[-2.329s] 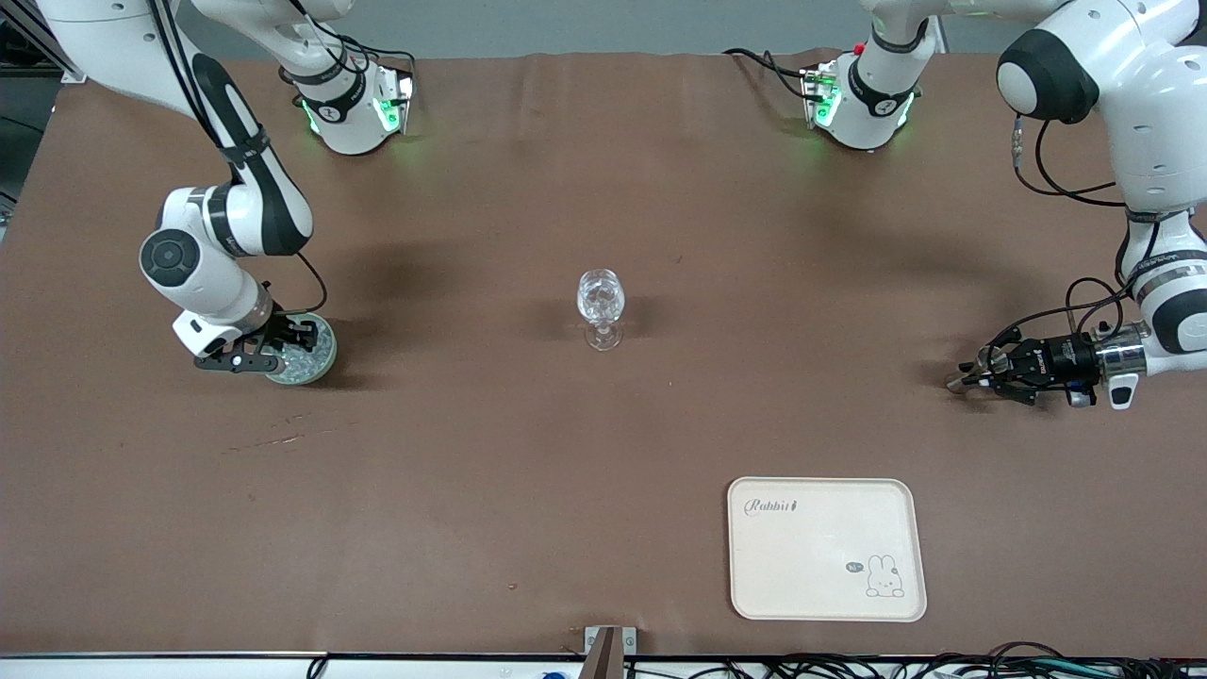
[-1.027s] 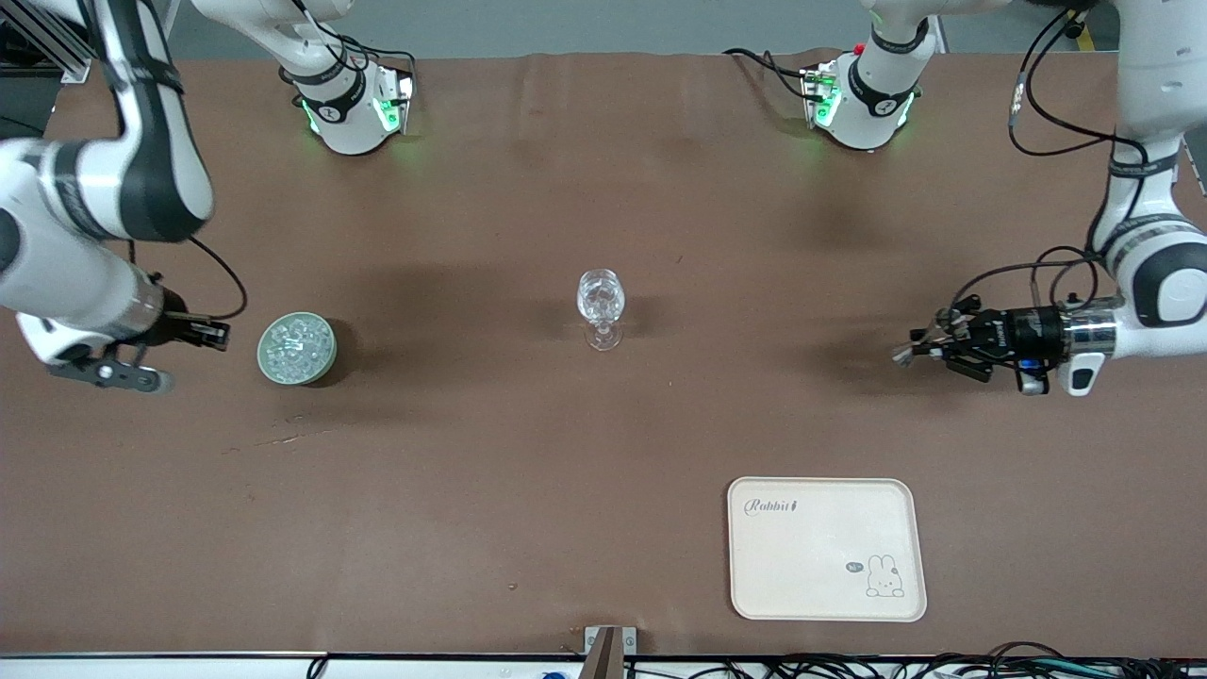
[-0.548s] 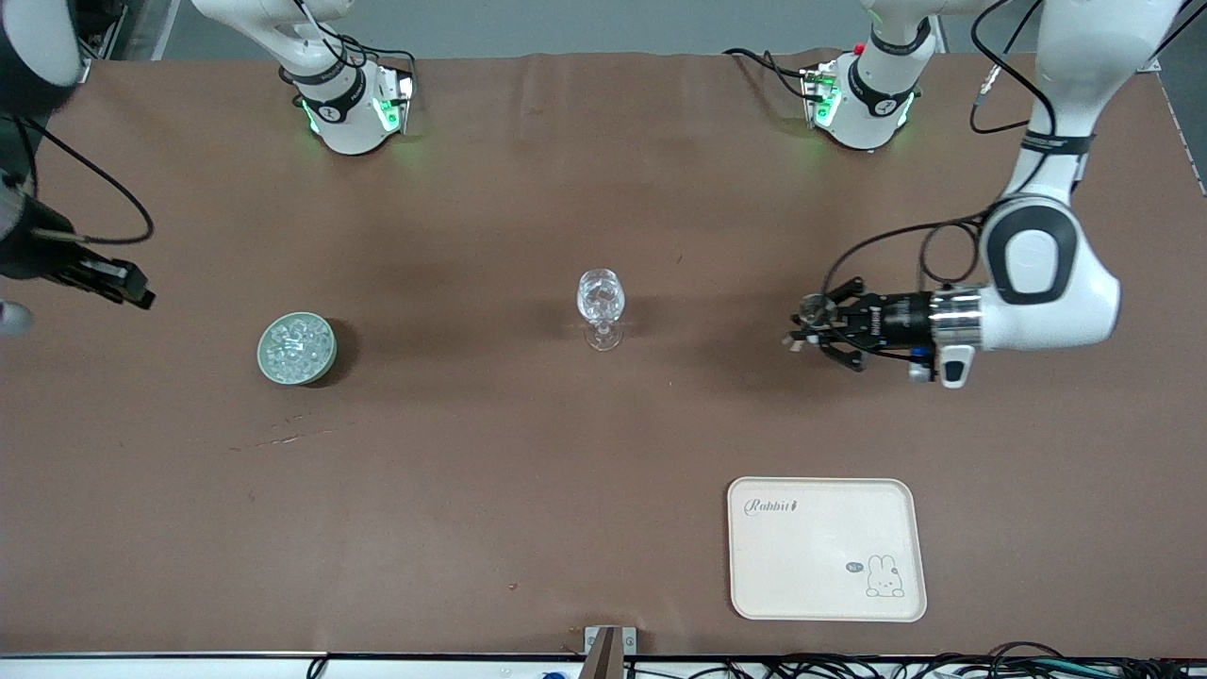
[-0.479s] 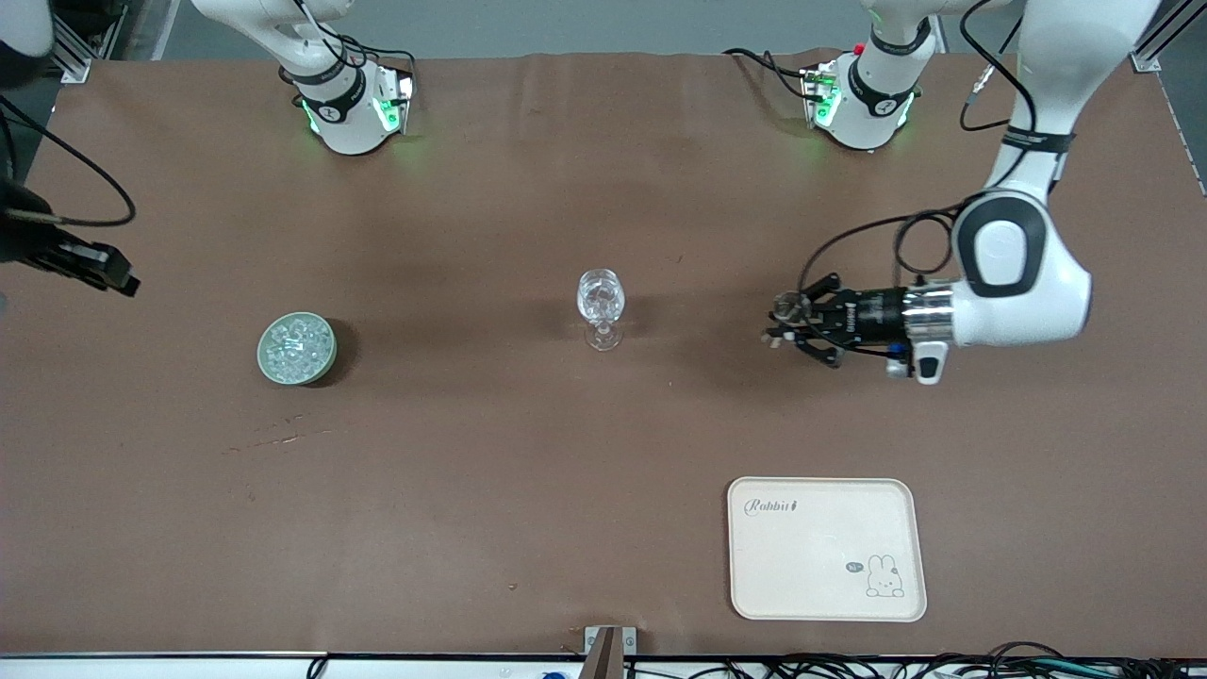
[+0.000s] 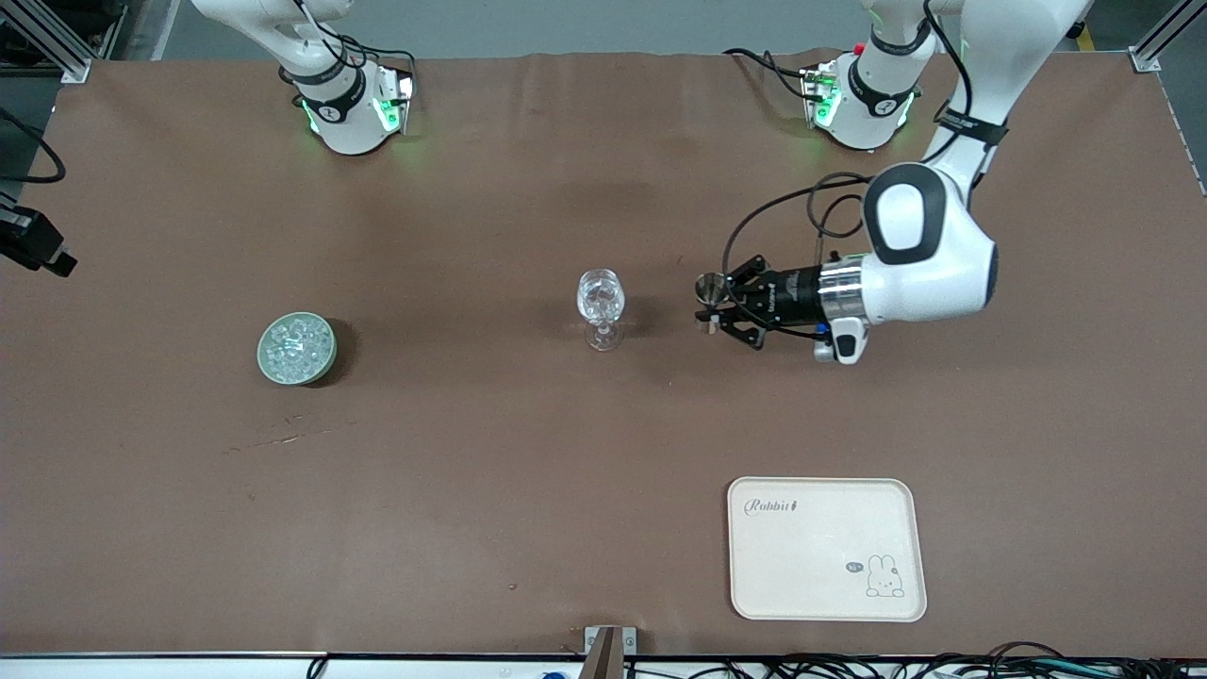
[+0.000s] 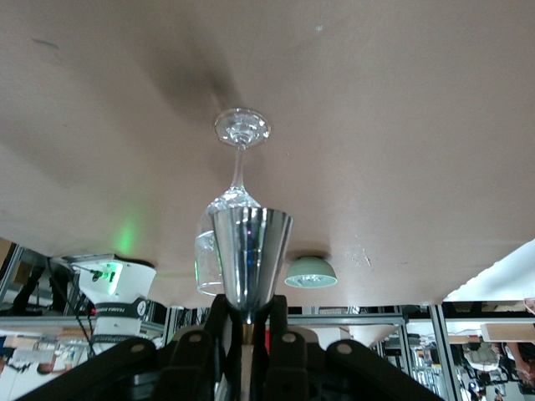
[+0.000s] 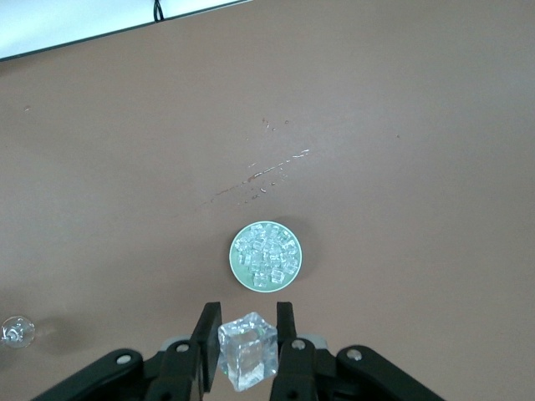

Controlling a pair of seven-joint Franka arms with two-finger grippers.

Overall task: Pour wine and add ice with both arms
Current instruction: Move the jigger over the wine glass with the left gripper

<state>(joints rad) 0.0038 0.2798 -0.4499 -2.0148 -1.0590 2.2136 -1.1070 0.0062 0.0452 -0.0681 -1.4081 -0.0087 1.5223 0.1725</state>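
Note:
A clear stemmed wine glass [image 5: 601, 304] stands upright mid-table; it also shows in the left wrist view [image 6: 237, 200] and the right wrist view [image 7: 17, 330]. My left gripper [image 5: 726, 304] is shut on a shiny steel measuring cup [image 5: 709, 285] [image 6: 249, 255] and hovers beside the glass, toward the left arm's end. A green bowl [image 5: 296, 348] [image 7: 266, 255] holds several ice chunks. My right gripper [image 7: 247, 322] is shut on one clear ice cube [image 7: 247, 351], high over the table beside the bowl. Only a black part of it [image 5: 36, 243] shows in the front view.
A cream tray [image 5: 811, 556] with a rabbit drawing lies near the front camera, toward the left arm's end. The two green-lit arm bases [image 5: 354, 108] [image 5: 858, 104] stand along the back edge. Faint scratch marks [image 5: 273, 438] lie near the bowl.
My left gripper has carried the steel cup in from the table's end to beside the wine glass. My right gripper has risen from the bowl with an ice cube and swung outward.

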